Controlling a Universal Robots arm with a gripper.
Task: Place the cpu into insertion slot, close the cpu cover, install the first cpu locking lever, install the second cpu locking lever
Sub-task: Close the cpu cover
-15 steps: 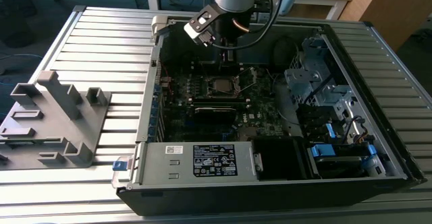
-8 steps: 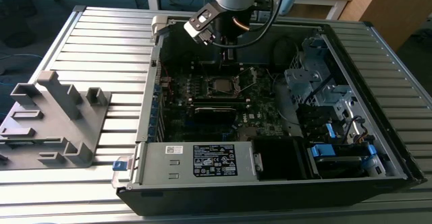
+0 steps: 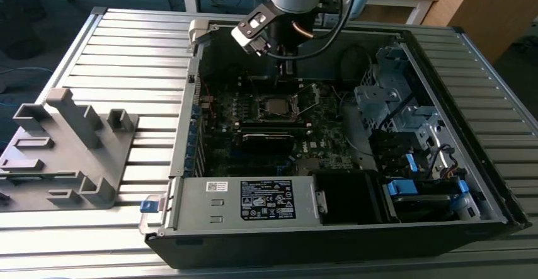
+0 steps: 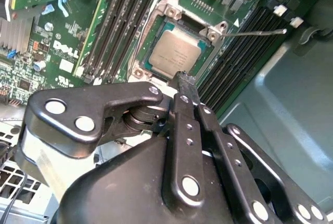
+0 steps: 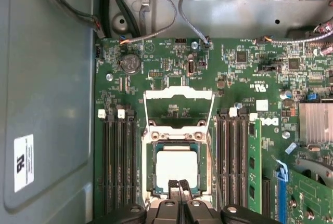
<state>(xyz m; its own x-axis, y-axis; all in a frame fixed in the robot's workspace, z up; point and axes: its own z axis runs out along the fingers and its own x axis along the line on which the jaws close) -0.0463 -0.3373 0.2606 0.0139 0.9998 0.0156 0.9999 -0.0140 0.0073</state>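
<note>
cpu sits flat in insertion slot, centre of exterior frame; cpu cover hinged up open, so chip face is bare; jaws pinched shut, empty, tips over chip's edge

My gripper sits in the foreground, black fingers drawn together with nothing between them, tips just at the edge of the insertion slot. The cpu lies flat inside it, silver face up. A thin metal lever juts from one corner, crossing dark memory slots on the green motherboard.
</note>
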